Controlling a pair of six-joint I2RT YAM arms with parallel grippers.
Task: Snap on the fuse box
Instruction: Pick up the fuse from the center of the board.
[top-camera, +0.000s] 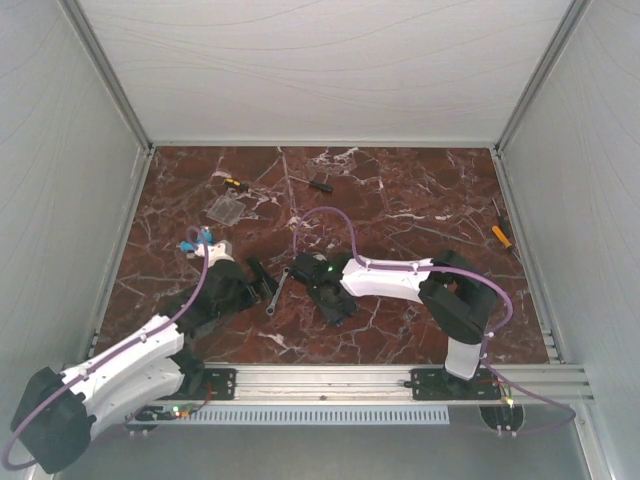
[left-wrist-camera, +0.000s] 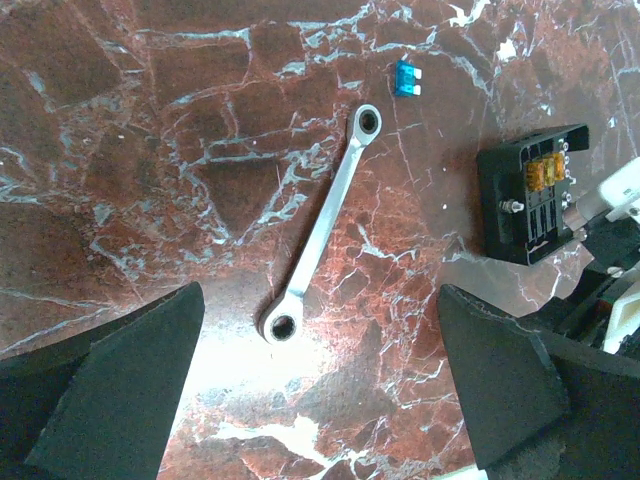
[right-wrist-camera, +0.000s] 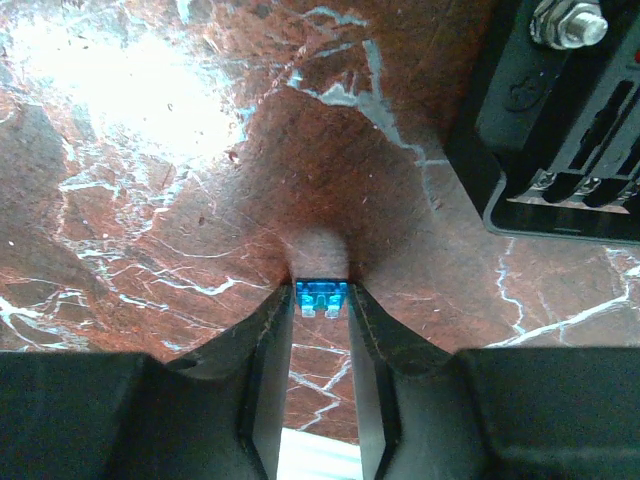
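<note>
The fuse box (left-wrist-camera: 530, 195) is a black open box with orange fuses, lying on the marble table; its corner with a metal stud (right-wrist-camera: 560, 120) shows at the upper right of the right wrist view. My right gripper (right-wrist-camera: 320, 312) is shut on a small blue fuse (right-wrist-camera: 320, 295) at its fingertips, down at the table surface just left of the box. In the left wrist view a blue fuse (left-wrist-camera: 405, 77) lies on the table with no fingers around it; I cannot tell whether it is the same one. My left gripper (left-wrist-camera: 320, 390) hangs open and holds nothing.
A silver ratchet wrench (left-wrist-camera: 325, 225) lies between the left gripper and the fuse box. A flat clear plastic cover (top-camera: 228, 208) and two small screwdrivers (top-camera: 318, 184) lie farther back. An orange-handled tool (top-camera: 501, 236) sits near the right wall.
</note>
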